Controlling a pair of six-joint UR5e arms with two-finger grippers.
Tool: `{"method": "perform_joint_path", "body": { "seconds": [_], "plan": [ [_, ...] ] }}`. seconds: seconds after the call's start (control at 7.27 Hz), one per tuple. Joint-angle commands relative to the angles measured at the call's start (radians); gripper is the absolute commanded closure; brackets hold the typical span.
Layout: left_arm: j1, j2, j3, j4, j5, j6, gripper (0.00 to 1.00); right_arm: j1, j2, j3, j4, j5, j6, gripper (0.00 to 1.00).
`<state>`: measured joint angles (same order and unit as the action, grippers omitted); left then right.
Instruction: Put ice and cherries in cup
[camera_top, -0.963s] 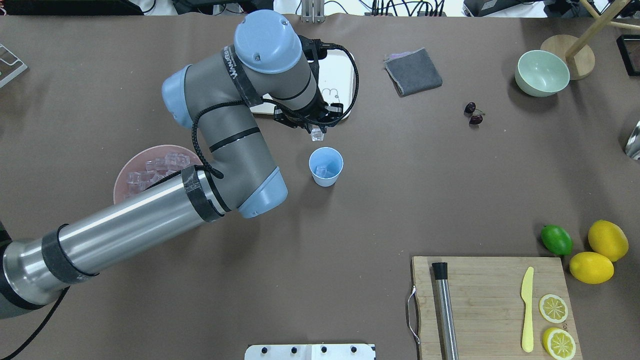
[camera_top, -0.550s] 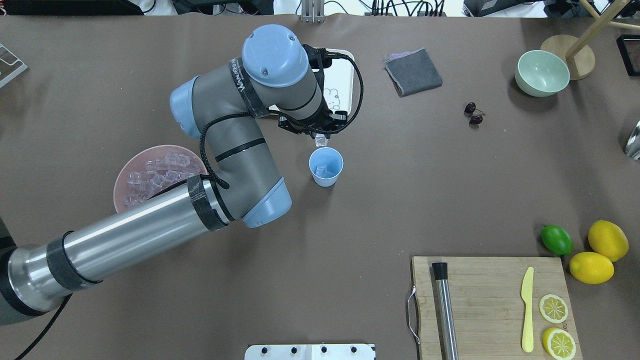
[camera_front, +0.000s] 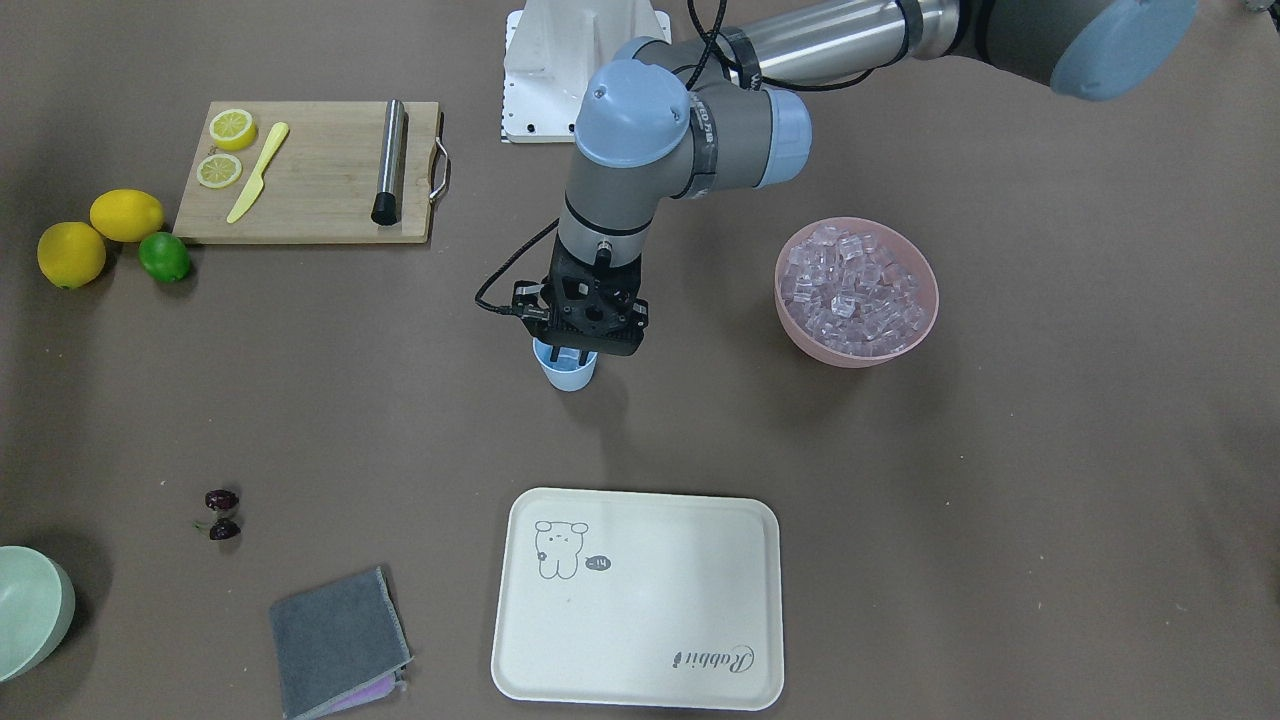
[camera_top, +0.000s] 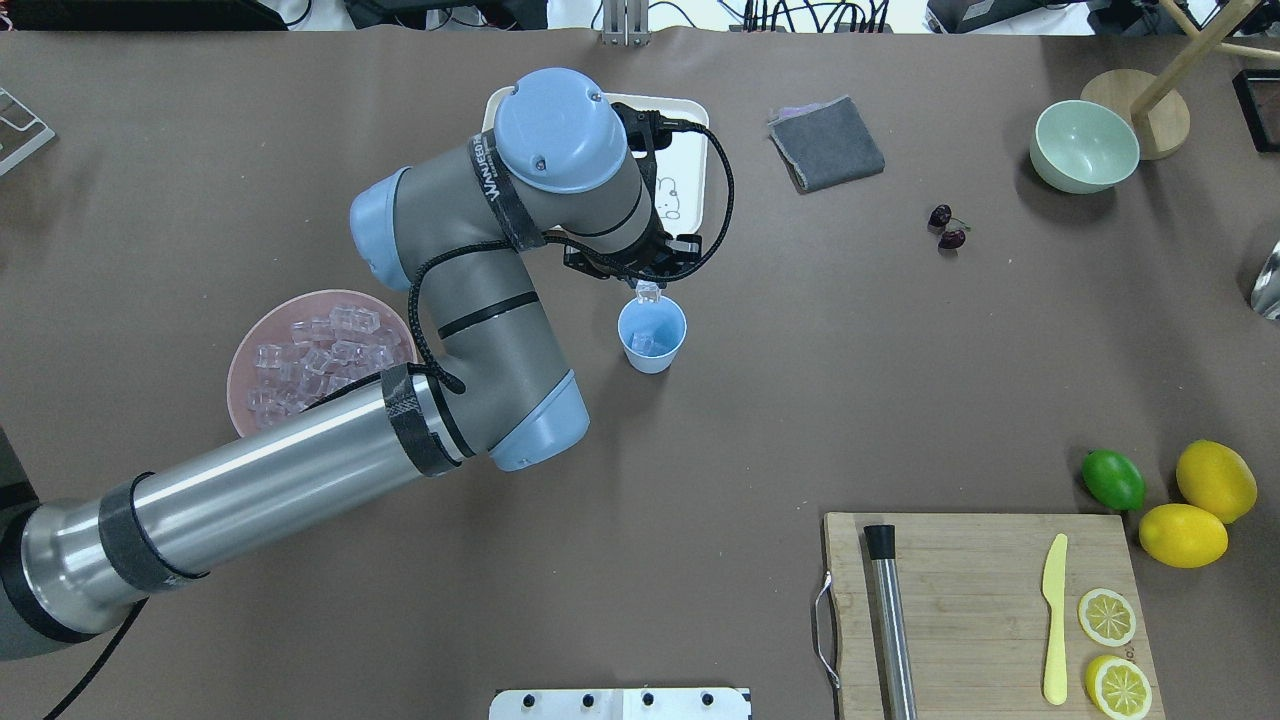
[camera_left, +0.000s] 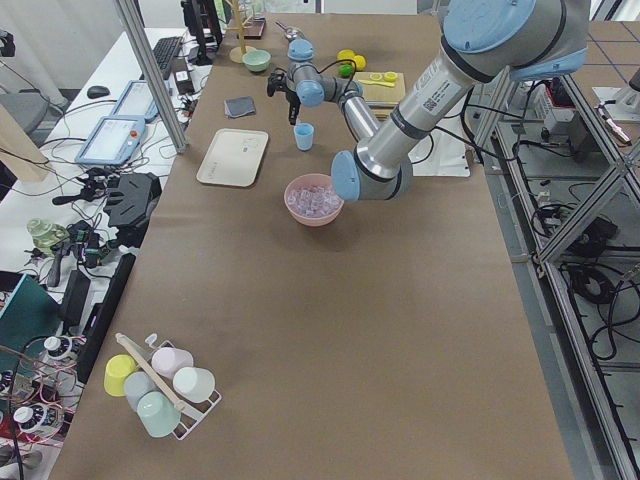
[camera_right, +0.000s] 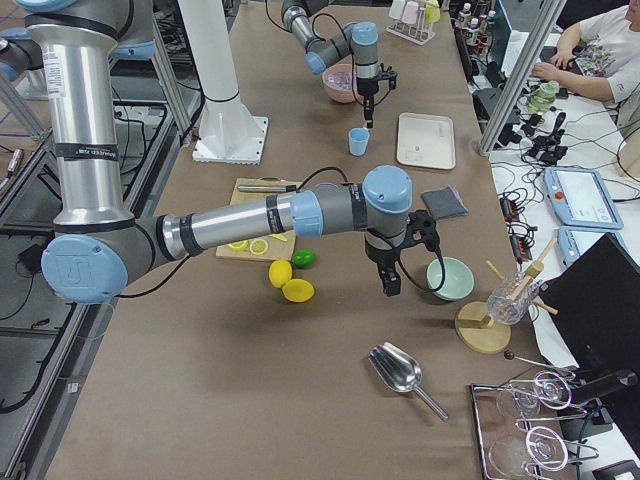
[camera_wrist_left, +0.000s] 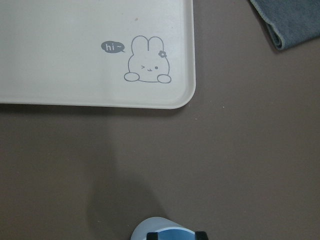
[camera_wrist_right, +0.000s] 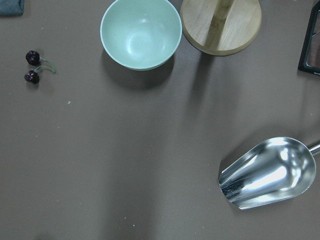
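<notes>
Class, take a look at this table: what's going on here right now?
The left gripper holds an ice cube over the rim of the blue cup, which already has one cube inside. More ice sits in the pink bowl. The cherries lie on the table, far from the cup. The right arm hangs near the green bowl.

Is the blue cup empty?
No. One ice cube lies inside the cup; the left gripper holds another above it.

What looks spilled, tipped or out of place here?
Nothing stands out. The small light blue plastic cup stands upright, the clear ice cubes sit inside the wide pink bowl, and the two dark maroon cherries lie intact on the brown table.
</notes>
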<state>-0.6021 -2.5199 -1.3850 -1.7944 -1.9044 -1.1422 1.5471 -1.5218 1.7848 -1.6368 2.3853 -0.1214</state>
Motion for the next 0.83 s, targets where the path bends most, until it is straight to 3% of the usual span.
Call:
{"method": "perform_joint_path", "body": {
  "seconds": [0.0,0.28,0.41,0.69],
  "plan": [
    [0.007,0.003,0.003,0.0,0.001,0.002,0.59,-0.01,0.0,0.002,0.0,0.0,0.0,0.01],
    [0.008,0.001,0.0,0.0,-0.002,0.005,0.16,-0.018,0.002,-0.001,0.0,0.0,0.0,0.01],
    [0.007,0.001,-0.012,0.004,-0.004,0.004,0.07,-0.022,0.008,-0.001,0.0,0.0,0.017,0.01],
    [-0.04,0.021,-0.028,0.01,-0.012,0.015,0.04,-0.112,0.11,0.011,0.002,0.0,0.246,0.01]
  ]
}}
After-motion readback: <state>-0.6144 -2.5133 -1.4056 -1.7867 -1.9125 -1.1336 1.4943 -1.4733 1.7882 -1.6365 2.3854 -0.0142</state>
